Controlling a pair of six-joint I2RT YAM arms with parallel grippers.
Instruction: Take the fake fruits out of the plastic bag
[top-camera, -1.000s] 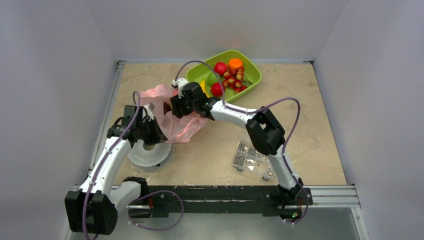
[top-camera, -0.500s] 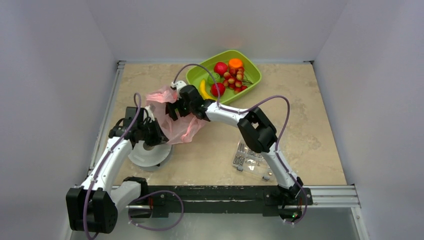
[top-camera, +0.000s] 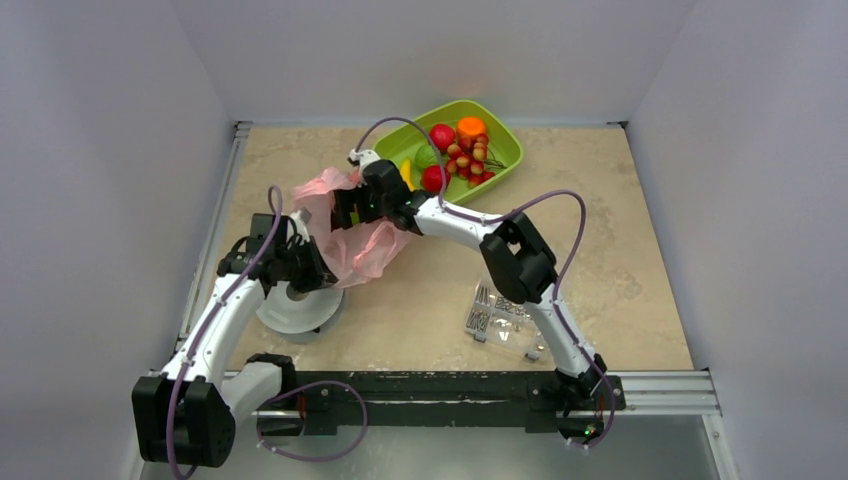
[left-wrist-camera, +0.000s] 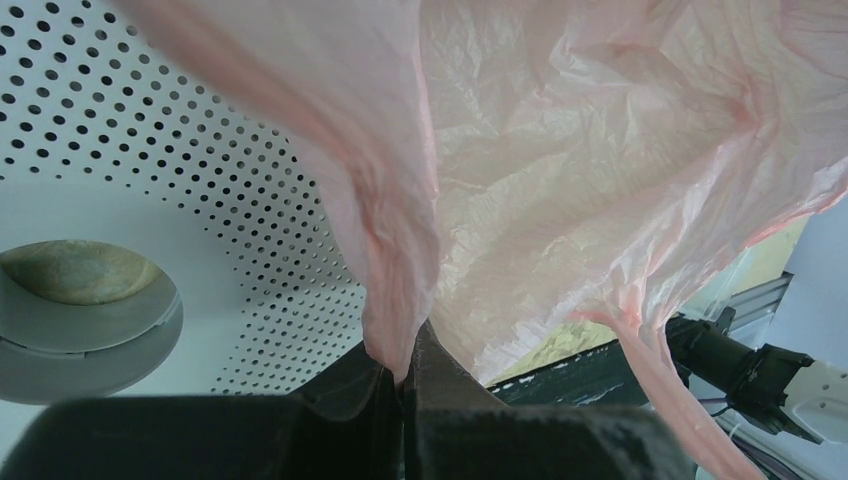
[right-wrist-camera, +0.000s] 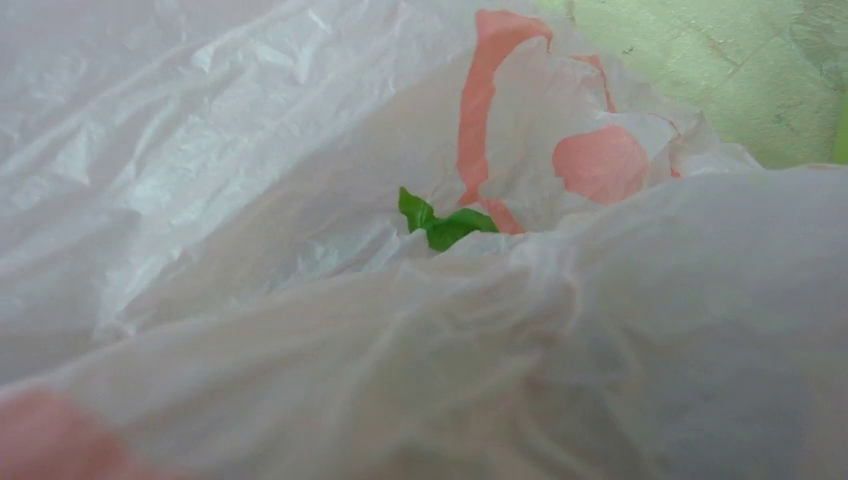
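The pink plastic bag (top-camera: 350, 235) lies crumpled at centre left of the table. My left gripper (top-camera: 305, 262) is shut on a fold of the bag (left-wrist-camera: 400, 300), pinched between its dark fingers. My right gripper (top-camera: 345, 210) is pushed into the bag's upper part; there is plastic film (right-wrist-camera: 420, 340) around its fingers, and they stand wide open. A green leaf (right-wrist-camera: 440, 225) and a reddish shape (right-wrist-camera: 600, 165) of a fruit show among the folds in the right wrist view.
A green tray (top-camera: 505, 150) at the back holds red apples, an orange, a banana and a bunch of red grapes (top-camera: 470, 160). A white perforated round stand (top-camera: 295, 310) sits under the left gripper. A clear box of small parts (top-camera: 505, 315) lies at front right.
My right gripper has opened wider in the bag. The bag's top has stayed in about the same place. The left gripper has held its grip almost in place.
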